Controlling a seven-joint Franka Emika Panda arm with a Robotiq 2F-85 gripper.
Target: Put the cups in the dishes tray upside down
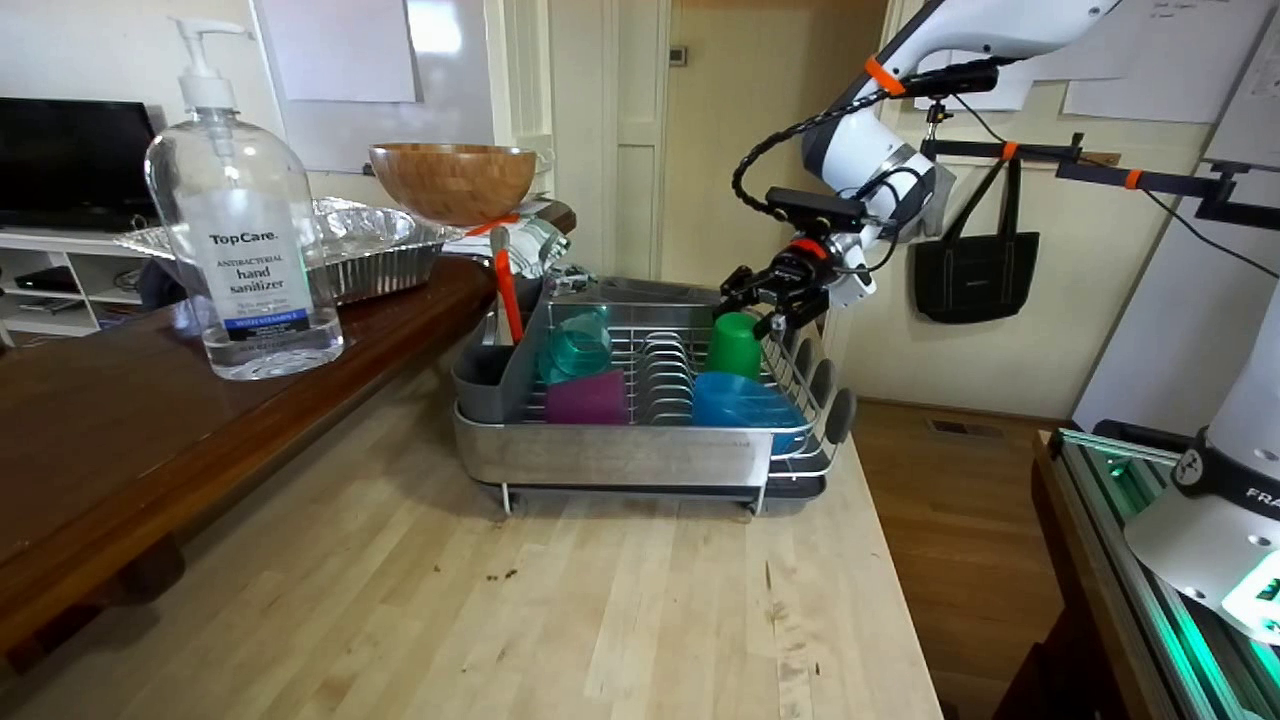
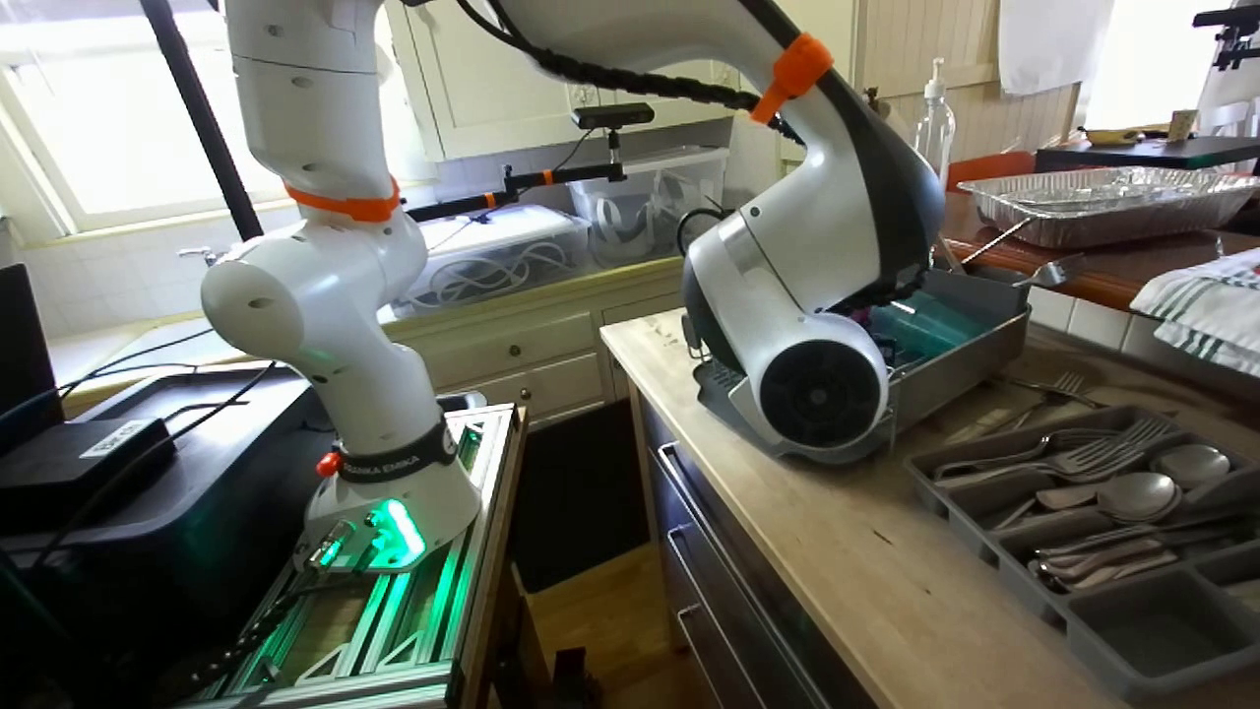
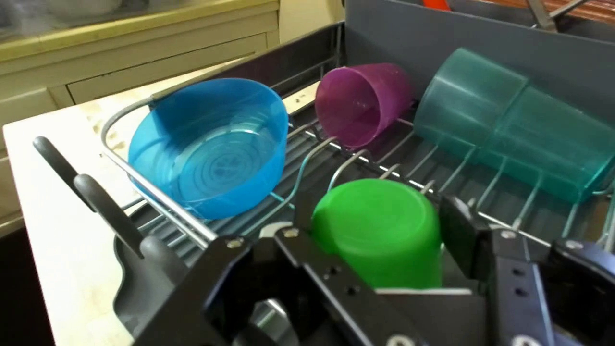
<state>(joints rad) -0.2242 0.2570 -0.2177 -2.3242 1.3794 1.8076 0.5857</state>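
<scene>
In both exterior views, one dish rack (image 1: 615, 457) on the light wooden table (image 1: 600, 620), close to the edge facing the robot base (image 2: 433, 502). In the wrist view, inside that rack's bounds: one green cup (image 3: 379, 245), upside down, rim hidden; one magenta cup (image 3: 362, 103), on its side; one wide blue vessel (image 3: 211, 149), tilted, nearest the table corner; teal tumbler (image 3: 519, 129), lying sideways, single or paired, cannot tell. One gripper (image 3: 378, 211), jaws on either side of the green cup; clamped tight or loose, cannot tell. Along the opposite edge, on a raised dark surface (image 1: 120, 410): one pump bottle (image 1: 250, 280), one foil tray (image 1: 390, 272).
</scene>
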